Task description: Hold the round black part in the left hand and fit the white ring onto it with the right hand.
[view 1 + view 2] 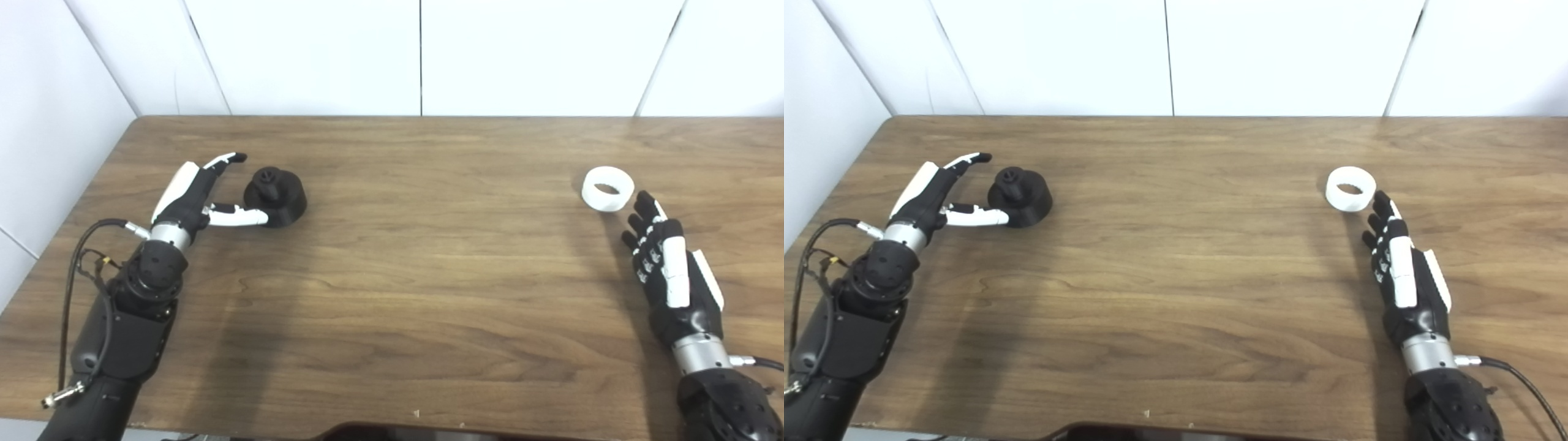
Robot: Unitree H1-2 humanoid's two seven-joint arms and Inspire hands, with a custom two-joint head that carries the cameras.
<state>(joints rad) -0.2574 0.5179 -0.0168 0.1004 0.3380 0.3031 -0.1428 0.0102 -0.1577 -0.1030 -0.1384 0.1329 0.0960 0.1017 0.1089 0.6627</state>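
1. White wall panels (306, 55) close off the back and left side of a wooden table (416, 275), and both arms reach onto it from the near edge.

2. Neither grasp is made yet, as far as the views show. The round black part (275, 189) sits on the table at the far left, and the white ring (607, 189) lies on the table at the far right, well apart from it. The fitting itself has not begun.

3. The left hand (199, 196) is spread around the near-left side of the black part. Its thumb reaches along the near edge of the part and seems to touch it, while the other fingers extend above and to the left, clear of it. The hand holds nothing; I judge it is about to close.

4. The right hand (1399, 269) rests just short of the ring, fingers extended and loosely together, their tips close beside the ring's near-right rim. It grips nothing. Whether a fingertip touches the ring I cannot tell.

5. What is left: close the left hand on the black part and lift it, pick up the ring, bring the two together, and seat the ring.

6. The black part is a squat matte disc with a small raised knob at its top centre. The ring is a short, thick-walled white band, lying flat with its hole facing up.
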